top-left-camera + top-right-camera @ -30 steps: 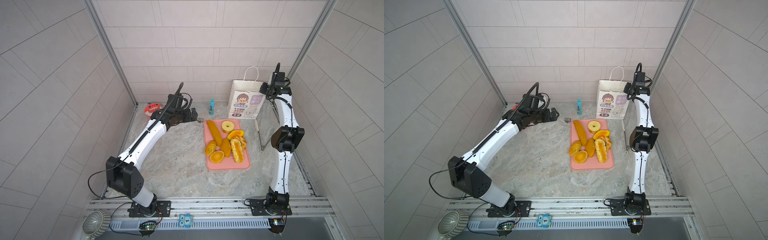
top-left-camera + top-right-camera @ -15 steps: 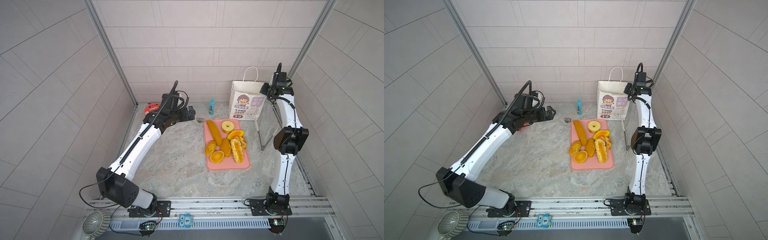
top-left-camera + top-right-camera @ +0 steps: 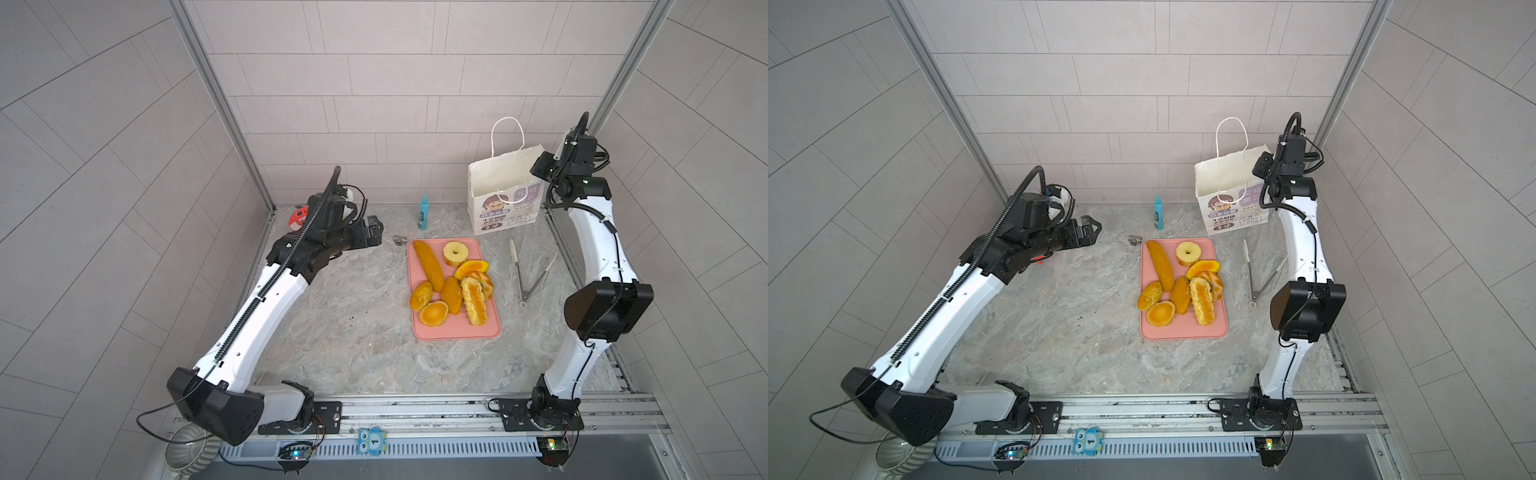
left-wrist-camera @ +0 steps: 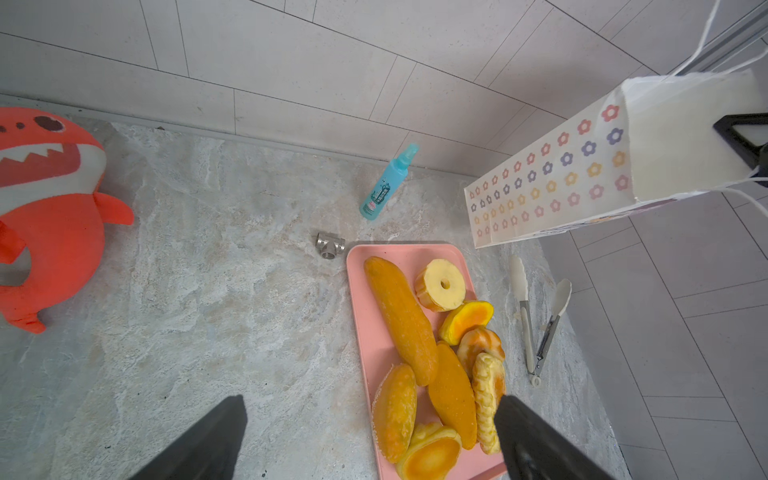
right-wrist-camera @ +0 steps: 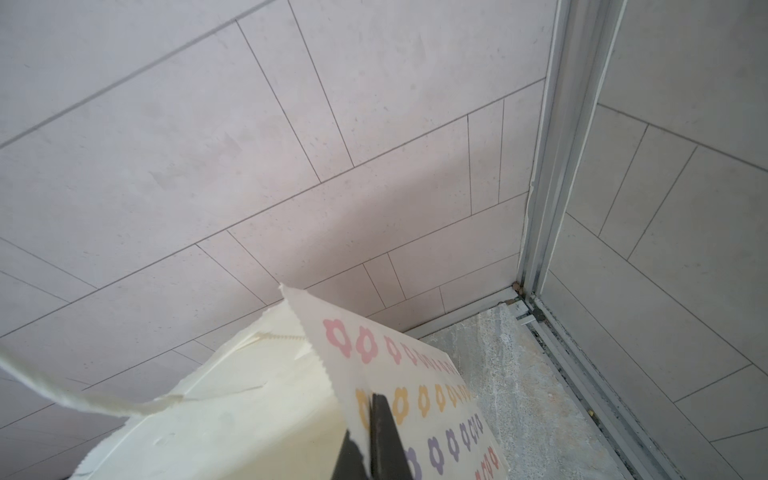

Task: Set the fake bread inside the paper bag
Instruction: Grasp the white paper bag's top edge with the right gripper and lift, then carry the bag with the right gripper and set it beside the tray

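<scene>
Right wrist view alone: right jaws clamped on paper bag point(image 5: 291, 399); left jaws apart.

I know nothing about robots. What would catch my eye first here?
A heap of orange bread on a pink tray mid-table catches the eye first. At the back right, the right gripper pinches the rim of a white bag, and a red shark lies back left.

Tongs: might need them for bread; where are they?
In both top views the tongs lie on the table, right of the pink tray, in front of the paper bag.
</scene>
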`<state>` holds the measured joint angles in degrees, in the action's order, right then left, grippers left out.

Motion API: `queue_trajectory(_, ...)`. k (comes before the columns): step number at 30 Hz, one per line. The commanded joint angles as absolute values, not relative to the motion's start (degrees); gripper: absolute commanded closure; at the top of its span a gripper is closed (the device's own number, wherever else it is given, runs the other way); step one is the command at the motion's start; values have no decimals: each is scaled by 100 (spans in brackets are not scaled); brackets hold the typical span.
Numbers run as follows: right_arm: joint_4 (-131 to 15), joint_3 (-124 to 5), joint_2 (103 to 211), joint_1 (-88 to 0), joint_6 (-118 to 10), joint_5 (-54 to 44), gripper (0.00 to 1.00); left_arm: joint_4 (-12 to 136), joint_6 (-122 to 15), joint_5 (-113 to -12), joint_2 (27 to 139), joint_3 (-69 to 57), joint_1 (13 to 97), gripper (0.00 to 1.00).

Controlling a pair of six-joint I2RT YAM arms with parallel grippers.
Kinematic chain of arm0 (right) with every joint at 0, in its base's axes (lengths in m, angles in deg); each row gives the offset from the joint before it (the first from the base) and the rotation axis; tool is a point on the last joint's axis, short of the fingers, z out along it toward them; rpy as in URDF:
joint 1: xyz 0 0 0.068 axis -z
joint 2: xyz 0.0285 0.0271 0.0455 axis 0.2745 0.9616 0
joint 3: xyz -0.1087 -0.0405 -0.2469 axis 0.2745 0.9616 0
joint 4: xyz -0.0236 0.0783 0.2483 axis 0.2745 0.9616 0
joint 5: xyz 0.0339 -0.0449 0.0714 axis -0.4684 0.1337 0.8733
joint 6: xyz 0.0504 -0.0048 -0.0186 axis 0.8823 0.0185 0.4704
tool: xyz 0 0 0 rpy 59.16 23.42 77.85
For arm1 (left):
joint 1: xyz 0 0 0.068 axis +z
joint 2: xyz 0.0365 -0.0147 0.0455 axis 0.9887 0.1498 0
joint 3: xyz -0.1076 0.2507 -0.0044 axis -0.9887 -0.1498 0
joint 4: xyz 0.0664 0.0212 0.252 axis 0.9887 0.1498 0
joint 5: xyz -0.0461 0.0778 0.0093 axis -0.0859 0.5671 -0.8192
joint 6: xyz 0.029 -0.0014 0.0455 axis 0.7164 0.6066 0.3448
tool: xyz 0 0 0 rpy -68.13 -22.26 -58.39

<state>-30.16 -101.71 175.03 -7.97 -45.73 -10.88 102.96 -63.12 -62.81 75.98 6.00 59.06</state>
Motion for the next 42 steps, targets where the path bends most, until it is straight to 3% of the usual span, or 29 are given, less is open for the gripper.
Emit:
queue_trajectory(1,-3604,-9817,16954,-938,-4440,-1191,100,10369,-6368,-6145,7379,493,5888,0)
queue_trajectory(11,-4149,-9007,15506,-1749,-4505,-1173,100,10636,-6231,-5874,7060,447,6174,0)
queue_trajectory(21,-3731,-8634,14703,-3275,-4494,-483,100,11009,-6443,-6709,6801,641,8226,0)
queue_trajectory(26,-3177,-8683,14974,-4003,-4547,198,100,10950,-6821,-6784,6480,216,8962,0)
queue_trajectory(33,-1795,-9483,16119,-4796,-5369,1201,100,10195,-7812,-7728,6022,-1108,10110,0)
queue_trajectory(42,-1176,-10434,17686,-5295,-5981,2215,100,10122,-8075,-7976,5575,-1637,10315,0)
